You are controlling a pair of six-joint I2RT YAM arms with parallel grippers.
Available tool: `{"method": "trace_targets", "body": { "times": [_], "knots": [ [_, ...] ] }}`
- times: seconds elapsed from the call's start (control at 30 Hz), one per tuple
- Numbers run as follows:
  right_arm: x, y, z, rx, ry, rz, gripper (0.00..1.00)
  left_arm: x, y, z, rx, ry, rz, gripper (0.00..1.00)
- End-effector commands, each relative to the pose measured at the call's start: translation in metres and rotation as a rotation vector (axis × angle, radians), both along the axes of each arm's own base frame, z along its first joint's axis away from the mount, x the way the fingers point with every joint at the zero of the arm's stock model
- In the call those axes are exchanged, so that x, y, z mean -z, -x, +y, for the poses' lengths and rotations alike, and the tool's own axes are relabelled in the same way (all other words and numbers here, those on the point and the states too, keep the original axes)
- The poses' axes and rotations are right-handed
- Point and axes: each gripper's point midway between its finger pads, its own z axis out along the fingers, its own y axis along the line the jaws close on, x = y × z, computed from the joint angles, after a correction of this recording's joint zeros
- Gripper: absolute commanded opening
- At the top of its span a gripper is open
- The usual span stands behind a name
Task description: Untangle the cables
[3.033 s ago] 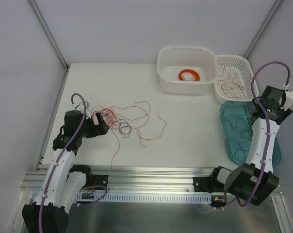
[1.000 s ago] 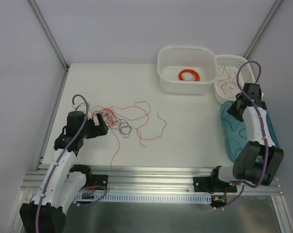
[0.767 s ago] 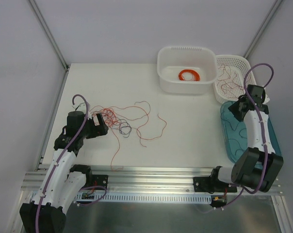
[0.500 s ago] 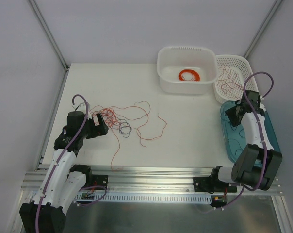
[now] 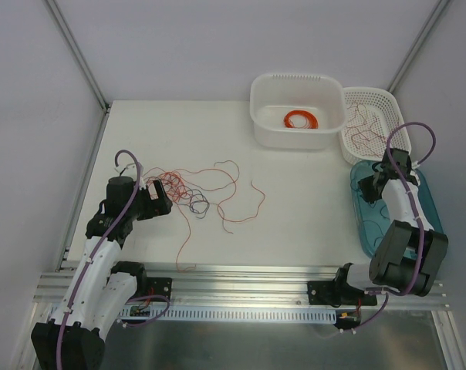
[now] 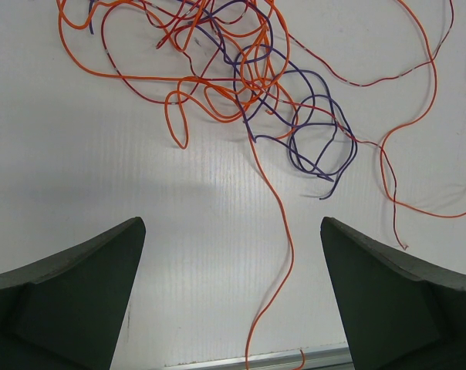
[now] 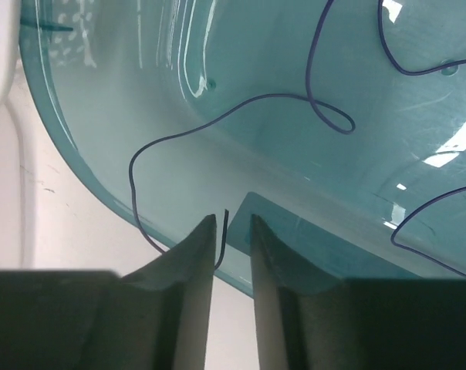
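The cables [image 5: 188, 191] are a scribbly tangle of orange, red and dark purple wires on the white table, with loose strands trailing right and toward the front edge. My left gripper [image 5: 165, 199] sits just left of the tangle, open and empty. In the left wrist view the tangle [image 6: 248, 77] lies ahead of that gripper [image 6: 231, 223], and one orange strand runs between the fingers. My right gripper [image 5: 369, 187] hangs over the left rim of the teal tray [image 5: 432, 223]. Its jaws [image 7: 233, 220] stand a narrow gap apart, with the end of a dark cable [image 7: 241, 99] between them.
A white tub [image 5: 262, 116] at the back holds a neat orange ring coil [image 5: 302, 119]. A white mesh basket [image 5: 383, 96] beside it holds loose red wires. The teal tray [image 7: 217, 46] holds several dark wires. An aluminium rail runs along the front edge.
My right arm has come down from high at the right to the teal tray's left rim, closing on the end of a dark cable in the tray. The left arm and tangle have not moved.
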Motion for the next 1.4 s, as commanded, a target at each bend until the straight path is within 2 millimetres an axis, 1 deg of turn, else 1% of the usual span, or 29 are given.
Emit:
{"method": "trace_targets", "body": {
  "times": [0.0, 0.03, 0.07, 0.17, 0.23, 0.27, 0.33, 0.4, 0.5, 0.53, 0.57, 0.67, 0.7, 0.73, 0.8, 0.83, 0.9, 0.93, 1.0, 1.03, 1.07, 1.13, 1.17, 1.2, 1.23, 1.27, 1.3, 1.33, 1.37],
  "knots": [
    [0.0, -0.003, -0.007, 0.051, -0.002, -0.022, 0.25, 0.001, -0.003, 0.003, -0.02, -0.01, -0.01, 0.99],
    [-0.002, -0.003, -0.007, 0.051, 0.0, -0.024, 0.22, 0.001, -0.003, 0.004, -0.021, -0.011, -0.01, 0.99],
    [-0.006, -0.003, -0.009, 0.054, 0.003, -0.033, 0.13, 0.002, -0.003, 0.003, -0.02, -0.01, -0.008, 0.99],
    [-0.018, -0.002, -0.015, 0.053, 0.027, -0.043, 0.01, 0.002, -0.003, 0.003, -0.02, -0.01, -0.008, 0.99],
    [-0.027, -0.001, -0.019, 0.049, 0.044, -0.049, 0.01, 0.002, -0.003, 0.003, -0.02, -0.01, -0.008, 0.99],
    [-0.04, -0.002, -0.024, 0.056, 0.06, -0.078, 0.01, 0.002, -0.003, 0.004, -0.022, -0.01, -0.008, 0.99],
    [-0.053, 0.0, -0.03, 0.058, 0.082, -0.087, 0.01, 0.001, -0.003, 0.003, -0.02, -0.008, -0.011, 0.99],
    [-0.074, 0.002, -0.044, 0.064, 0.136, -0.114, 0.01, 0.001, -0.003, 0.003, -0.019, -0.009, -0.01, 0.99],
    [-0.086, 0.013, -0.065, 0.089, 0.183, -0.099, 0.01, 0.001, -0.003, 0.003, -0.016, -0.008, -0.013, 0.99],
    [-0.084, 0.017, -0.07, 0.099, 0.184, -0.088, 0.01, 0.001, -0.003, 0.003, -0.016, -0.008, -0.013, 0.99],
    [-0.083, 0.024, -0.08, 0.126, 0.189, -0.079, 0.01, 0.001, -0.003, 0.003, -0.016, -0.008, -0.013, 0.99],
    [-0.065, 0.042, -0.094, 0.158, 0.192, -0.022, 0.03, 0.0, -0.003, 0.003, -0.018, -0.009, -0.017, 0.99],
    [-0.058, 0.045, -0.095, 0.152, 0.177, -0.01, 0.04, -0.001, -0.003, 0.003, -0.019, -0.009, -0.019, 0.99],
    [-0.045, 0.051, -0.094, 0.153, 0.157, 0.021, 0.05, 0.0, -0.003, 0.003, -0.019, -0.008, -0.017, 0.99],
    [-0.031, 0.06, -0.094, 0.158, 0.131, 0.055, 0.08, -0.001, -0.003, 0.003, -0.016, -0.008, -0.019, 0.99],
    [-0.019, 0.065, -0.092, 0.149, 0.111, 0.084, 0.11, -0.001, -0.003, 0.003, -0.015, -0.007, -0.019, 0.99],
    [-0.01, 0.068, -0.088, 0.136, 0.081, 0.102, 0.13, -0.001, -0.003, 0.002, -0.014, -0.006, -0.019, 0.99],
    [-0.005, 0.071, -0.085, 0.123, 0.068, 0.119, 0.17, -0.001, -0.003, 0.002, -0.01, -0.006, -0.021, 0.99],
    [-0.005, 0.071, -0.08, 0.103, 0.046, 0.119, 0.24, -0.001, -0.002, 0.002, -0.009, -0.005, -0.021, 0.99],
    [-0.007, 0.071, -0.077, 0.093, 0.041, 0.111, 0.3, -0.001, -0.002, 0.001, -0.003, -0.002, -0.019, 0.99],
    [-0.017, 0.066, -0.072, 0.062, 0.042, 0.068, 0.42, -0.002, -0.002, 0.0, 0.0, 0.004, -0.02, 0.99],
    [-0.031, 0.065, -0.066, 0.02, 0.06, 0.039, 0.56, -0.001, -0.002, -0.003, 0.012, 0.01, -0.015, 0.99],
    [-0.046, 0.06, -0.065, -0.035, 0.101, 0.025, 0.71, 0.0, -0.001, -0.004, 0.018, 0.012, -0.007, 0.99],
    [-0.059, 0.061, -0.062, -0.056, 0.134, 0.012, 0.78, 0.0, -0.002, -0.005, 0.02, 0.017, -0.006, 0.99],
    [-0.066, 0.06, -0.05, -0.111, 0.15, 0.023, 0.87, 0.001, -0.001, -0.006, 0.021, 0.025, -0.002, 0.99],
    [-0.074, 0.059, -0.047, -0.146, 0.196, 0.028, 0.9, 0.002, -0.001, -0.008, 0.025, 0.038, 0.009, 0.99],
    [-0.09, 0.053, -0.042, -0.181, 0.233, 0.004, 0.93, 0.003, -0.001, -0.009, 0.02, 0.047, 0.017, 0.99],
    [-0.1, 0.051, -0.034, -0.218, 0.257, -0.017, 0.96, 0.003, -0.002, -0.01, -0.001, 0.069, 0.031, 0.99],
    [-0.107, 0.043, -0.016, -0.296, 0.27, -0.043, 0.96, 0.006, -0.004, -0.012, -0.009, 0.08, 0.055, 0.99]
  ]
}}
